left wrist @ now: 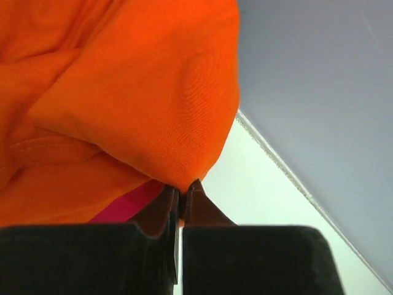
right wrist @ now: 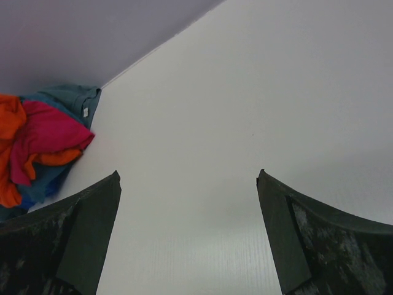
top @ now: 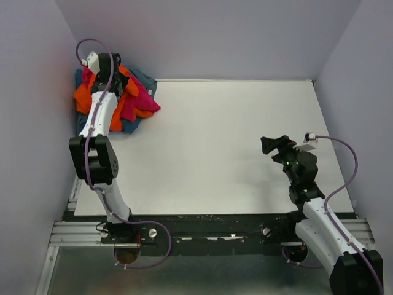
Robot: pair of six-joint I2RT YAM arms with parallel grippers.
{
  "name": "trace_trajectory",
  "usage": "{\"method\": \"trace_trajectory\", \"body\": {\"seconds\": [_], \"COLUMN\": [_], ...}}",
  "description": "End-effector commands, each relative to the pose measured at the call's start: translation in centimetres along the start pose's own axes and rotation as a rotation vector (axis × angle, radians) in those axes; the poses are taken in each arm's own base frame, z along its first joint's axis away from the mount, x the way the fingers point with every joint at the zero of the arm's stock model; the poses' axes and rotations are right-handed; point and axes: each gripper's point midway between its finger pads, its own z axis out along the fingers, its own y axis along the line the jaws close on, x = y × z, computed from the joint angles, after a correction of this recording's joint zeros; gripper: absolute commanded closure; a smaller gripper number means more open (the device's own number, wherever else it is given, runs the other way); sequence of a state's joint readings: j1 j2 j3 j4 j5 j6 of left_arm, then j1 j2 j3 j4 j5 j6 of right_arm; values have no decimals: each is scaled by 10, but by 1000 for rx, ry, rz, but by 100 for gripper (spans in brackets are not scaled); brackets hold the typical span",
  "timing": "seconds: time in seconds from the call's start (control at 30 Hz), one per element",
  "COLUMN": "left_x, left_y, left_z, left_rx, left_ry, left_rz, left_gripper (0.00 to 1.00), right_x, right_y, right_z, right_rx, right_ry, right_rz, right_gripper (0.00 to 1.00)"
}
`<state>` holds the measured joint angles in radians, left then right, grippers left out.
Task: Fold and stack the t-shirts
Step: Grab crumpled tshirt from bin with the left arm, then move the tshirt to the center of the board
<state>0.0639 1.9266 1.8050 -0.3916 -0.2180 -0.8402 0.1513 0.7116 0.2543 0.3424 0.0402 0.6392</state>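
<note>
The t-shirts lie in a crumpled heap in the table's far left corner: an orange one (top: 81, 98), a magenta one (top: 142, 98) and a grey-blue one (top: 146, 78) underneath. My left gripper (top: 115, 75) is down on the heap. In the left wrist view it (left wrist: 182, 190) is shut on a fold of the orange t-shirt (left wrist: 141, 92), with a strip of magenta (left wrist: 126, 206) below. My right gripper (top: 273, 145) hovers over the right side of the table, far from the heap. It (right wrist: 188, 174) stands open with nothing between its fingers; the heap (right wrist: 52, 132) shows at the far left.
Grey walls (top: 37, 74) close in the white table (top: 233, 135) on the left, back and right. The heap lies against the left wall near the back corner. A black rail (top: 209, 236) with the arm bases runs along the near edge.
</note>
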Motion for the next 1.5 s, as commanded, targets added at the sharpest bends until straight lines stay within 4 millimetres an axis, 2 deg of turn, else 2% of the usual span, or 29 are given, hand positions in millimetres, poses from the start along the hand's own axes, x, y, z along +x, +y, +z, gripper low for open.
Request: {"method": "trace_trajectory", "body": {"seconds": [0.0, 0.17, 0.33, 0.43, 0.47, 0.6, 0.63, 0.67, 0.7, 0.73, 0.77, 0.8, 0.9, 1.03, 1.13, 1.37, 1.47], "left_x": [-59, -90, -111, -110, -95, -56, -43, -33, -24, -16, -8, -1, 19, 45, 63, 123, 144], "left_y": [-20, -24, -53, -70, -88, -131, -142, -146, -149, -150, -148, -147, -131, -100, -65, 33, 64], "left_z": [-77, -133, -191, -218, -230, -264, -269, -267, -264, -258, -251, -243, -225, -213, -205, -185, -173], "left_rx": [73, 112, 278, 368, 430, 587, 619, 636, 644, 636, 614, 595, 526, 457, 388, 202, 142], "left_ry": [-177, -280, -350, -352, -318, -266, -237, -200, -165, -129, -100, -76, -24, 29, 33, 89, 96], "left_rz": [-46, -54, -42, -32, -17, 47, 58, 63, 66, 68, 84, 105, 161, 210, 238, 282, 276], "left_gripper": [100, 100, 100, 100, 100, 100, 92, 71, 37, 18, 8, 5, 4, 6, 8, 20, 23], "right_x": [0, -1, -4, -4, -5, -4, -4, -3, -2, -2, -2, -2, 0, 4, 8, 13, 11], "right_y": [1, 2, 3, 3, 4, 3, 3, 3, 3, 3, 3, 3, 5, 15, 16, 19, 19], "right_z": [1, 1, -2, -2, -2, -1, -1, -1, 0, 0, 0, 0, 0, 1, 4, 6, 5], "right_rx": [-12, -15, -20, -21, -21, -20, -19, -19, -16, -15, -14, -15, -27, -88, -89, -108, -108], "right_ry": [-7, -6, -20, -21, -21, -18, -14, -11, -7, -6, -5, -3, 4, 31, 62, 87, 74], "right_rz": [3, 1, -3, -7, -7, -8, -8, -8, -8, -8, -8, -10, -13, -33, -33, -33, -31], "right_gripper": [0, 0, 0, 0, 0, 0, 0, 0, 0, 0, 0, 0, 0, 0, 0, 0, 0]}}
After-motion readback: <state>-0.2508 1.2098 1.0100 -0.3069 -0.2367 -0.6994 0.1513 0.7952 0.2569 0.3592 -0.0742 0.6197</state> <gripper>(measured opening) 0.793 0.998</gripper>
